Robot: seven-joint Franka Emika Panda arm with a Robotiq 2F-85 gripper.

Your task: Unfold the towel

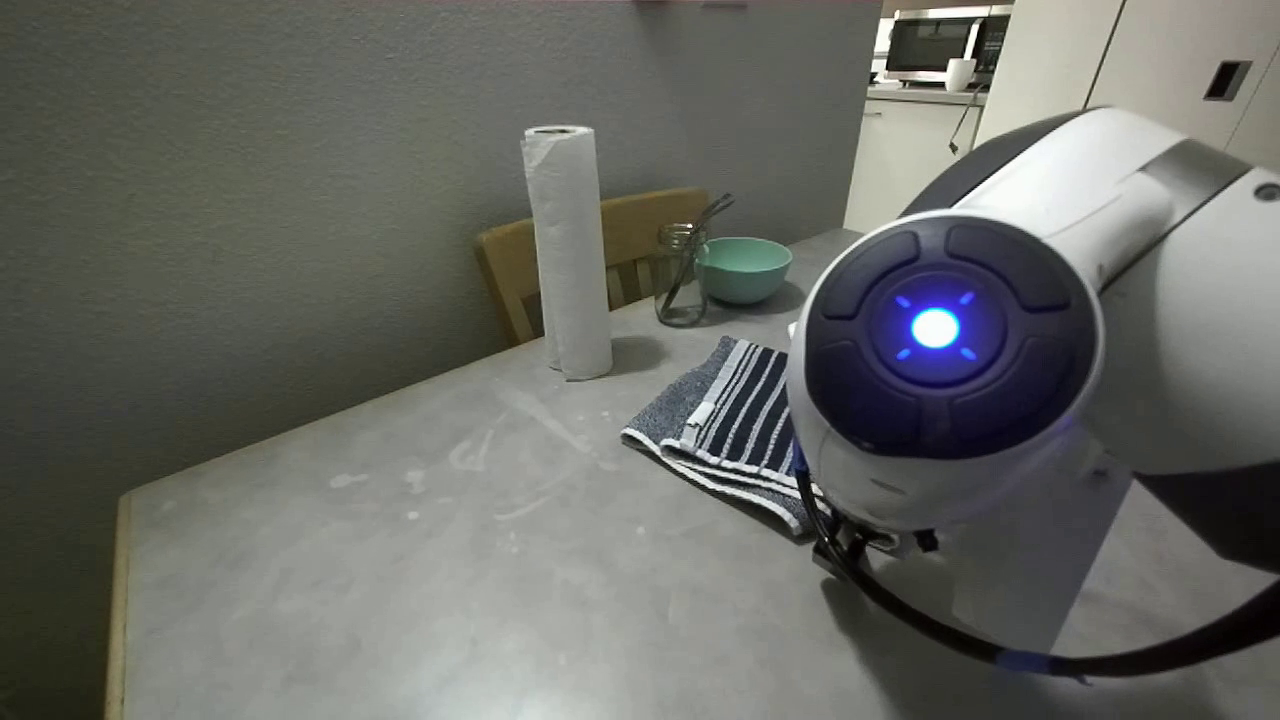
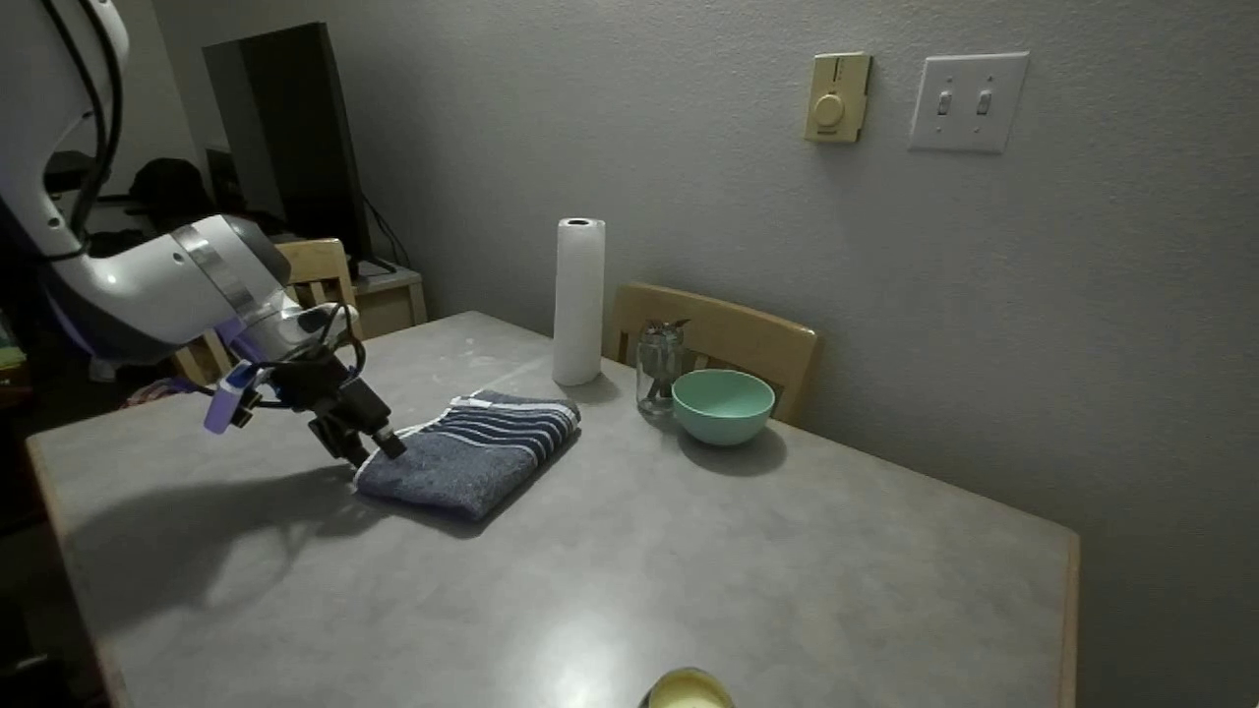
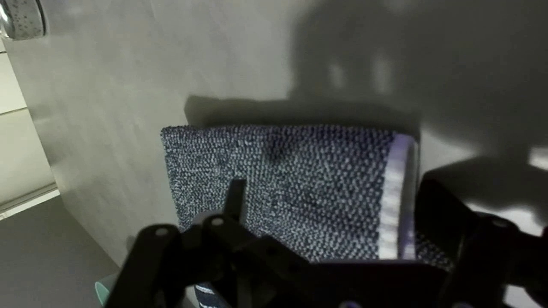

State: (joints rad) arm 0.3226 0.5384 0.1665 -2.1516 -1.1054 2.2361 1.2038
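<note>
1. Black and spread wide, our gripper (image 2: 373, 454) holds nothing; in the wrist view we see one finger (image 3: 236, 199) over the towel (image 2: 433, 477) and the other beyond its white edge.
2. At its tips, the towel lies folded on the table (image 2: 787, 580), its stripes on the part away from the gripper (whether the fingers touch it, we cannot tell).
3. Past the towel, we have the white roll (image 2: 579, 305) upright on the table.
4. Just beside each other stand the glass jar (image 2: 649, 374), with utensils (image 1: 712, 211) leaning in it, and the green bowl (image 2: 723, 413).
5. Behind roll and jar we see a wooden chair (image 2: 748, 326), then the grey wall (image 2: 590, 128) with a beige dial (image 2: 836, 98) and a switch plate (image 2: 969, 103).
6. Farthest off, in an exterior view, we make out a microwave (image 1: 930, 45) with a white mug (image 1: 960, 74) in front of it.
</note>
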